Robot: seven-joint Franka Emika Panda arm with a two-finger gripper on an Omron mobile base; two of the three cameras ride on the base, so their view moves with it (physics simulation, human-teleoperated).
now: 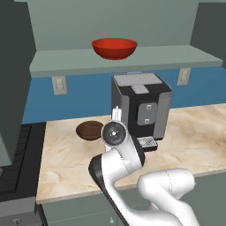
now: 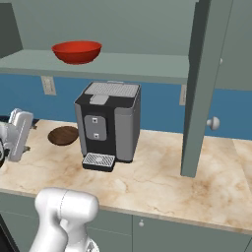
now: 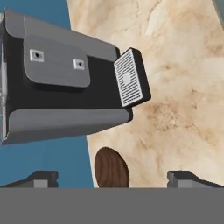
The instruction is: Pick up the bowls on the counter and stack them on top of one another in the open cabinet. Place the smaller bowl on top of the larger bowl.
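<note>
red bowl point(image 1: 114, 47) on cabinet shelf point(image 1: 66, 59); brown bowl point(image 1: 90, 130) on counter point(image 1: 70, 154).

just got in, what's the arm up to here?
Bowl stacking, half done by the look of it. The red bowl already sits on the open cabinet shelf. The small brown bowl is still on the counter, left of the coffee machine. The end effector is open and empty, with the brown bowl between its fingertips in the hand view, not grasped yet.
</note>
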